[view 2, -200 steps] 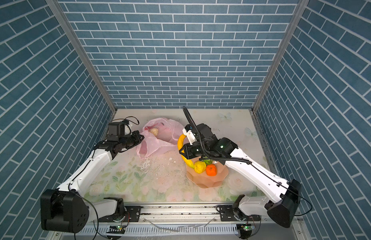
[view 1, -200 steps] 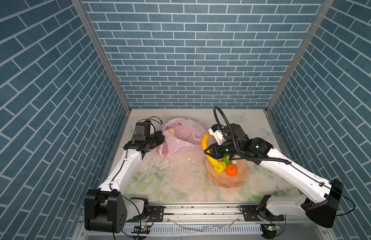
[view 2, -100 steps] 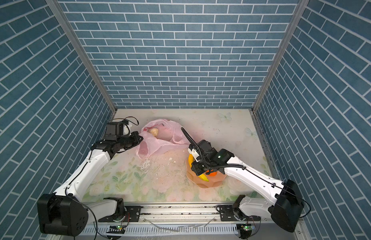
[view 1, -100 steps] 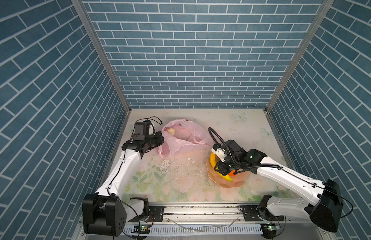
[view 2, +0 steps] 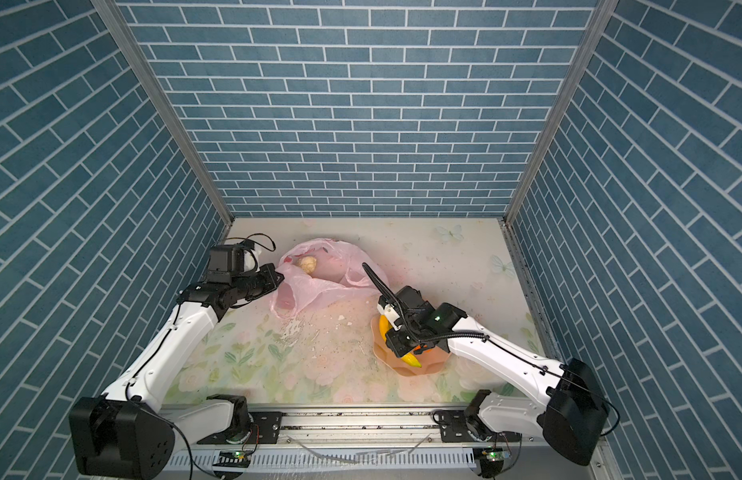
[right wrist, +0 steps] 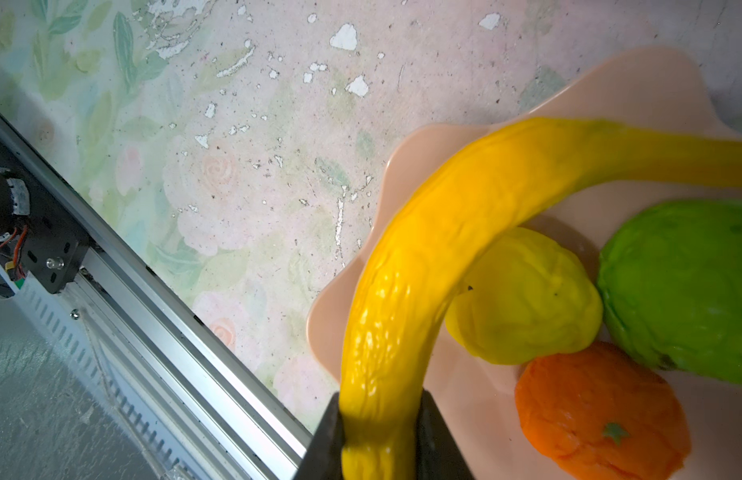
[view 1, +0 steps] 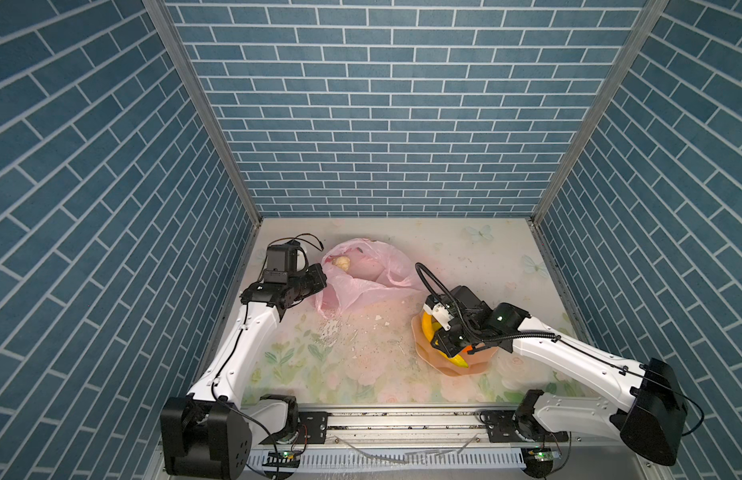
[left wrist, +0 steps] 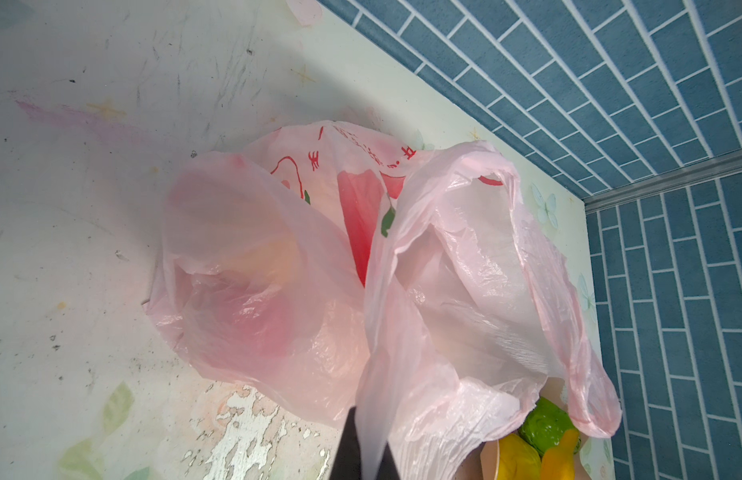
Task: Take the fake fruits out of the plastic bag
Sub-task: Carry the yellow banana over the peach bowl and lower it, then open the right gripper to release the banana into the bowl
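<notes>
One metal rail [view 1: 402, 419] runs along the near edge of the flowered table [view 1: 361, 353]; we count both arm bases on it.

Four fake fruits sit next, at the peach scalloped bowl [right wrist: 635, 87], on the right side in both top views:
- banana [right wrist: 423, 249], long and yellow, clamped around its middle by the right gripper [right wrist: 379, 432], its body arching over the bowl's rim and across the wrinkly yellow fruit [right wrist: 527, 299];
- green fruit [right wrist: 685, 291], just beside the wrinkly one;
- tangerine [right wrist: 602, 411], touching both.

Farther back and to the left we log the plastic bag [left wrist: 257, 291], pink, translucent, crumpled on the table. The left gripper [left wrist: 367, 453] is pinched tight on a fold of its film. One cream-white lump [view 1: 341, 262] shows at the bag's far side. A reddish mass [left wrist: 269, 332] shows through the film; we cannot tell what it is.

Last, the blue brick wall [view 1: 382, 124].
</notes>
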Available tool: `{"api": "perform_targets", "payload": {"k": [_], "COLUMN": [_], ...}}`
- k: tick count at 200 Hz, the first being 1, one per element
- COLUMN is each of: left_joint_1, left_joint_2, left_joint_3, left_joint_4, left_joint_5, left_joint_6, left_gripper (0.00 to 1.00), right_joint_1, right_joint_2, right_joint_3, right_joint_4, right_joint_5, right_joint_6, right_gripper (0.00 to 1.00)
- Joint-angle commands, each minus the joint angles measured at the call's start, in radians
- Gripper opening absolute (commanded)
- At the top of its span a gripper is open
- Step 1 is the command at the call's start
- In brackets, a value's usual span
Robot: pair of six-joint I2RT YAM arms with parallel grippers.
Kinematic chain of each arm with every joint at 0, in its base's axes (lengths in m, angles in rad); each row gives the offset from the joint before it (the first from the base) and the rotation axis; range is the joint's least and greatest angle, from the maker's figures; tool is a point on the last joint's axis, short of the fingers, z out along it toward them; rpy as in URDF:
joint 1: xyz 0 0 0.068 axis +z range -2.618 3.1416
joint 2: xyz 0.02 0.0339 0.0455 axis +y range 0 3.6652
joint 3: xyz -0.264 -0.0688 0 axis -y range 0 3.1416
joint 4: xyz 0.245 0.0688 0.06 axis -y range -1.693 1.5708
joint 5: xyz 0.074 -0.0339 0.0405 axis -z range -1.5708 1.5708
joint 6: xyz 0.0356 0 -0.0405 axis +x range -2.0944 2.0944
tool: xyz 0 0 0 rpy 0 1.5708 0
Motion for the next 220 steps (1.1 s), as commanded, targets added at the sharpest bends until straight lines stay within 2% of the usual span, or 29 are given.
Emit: {"api": "perform_targets", "payload": {"k": [1, 53, 156, 220], "left_joint_1": [0.004, 0.005, 0.005, 0.005], "left_joint_2": [0.015, 0.038, 0.022, 0.014], "left_joint_3": [0.041, 0.071, 0.074, 0.083], "left_joint_4": [-0.017, -0.025, -0.055, -0.072], "left_joint_5": [0.002, 0.024, 0.019, 0.016], "left_joint_6": [0.019, 0.032, 0.050, 0.057], "left_gripper": [0.00, 0.00, 0.00, 0.00], "right_joint_1": [-0.001, -0.001, -0.003, -0.001], "right_joint_2": [0.017, 0.037, 0.050, 0.049], "right_joint_3": [-0.035, -0.079, -0.092, -0.104], "right_joint_4": [0.011, 0.057, 0.055, 0.052], "right_joint_5": [0.021, 0.043, 0.061, 0.072], "right_joint_6": [-0.017, 0.023, 0.024, 0.025], "right_gripper": [0.12, 0.14, 0.29, 0.31]}}
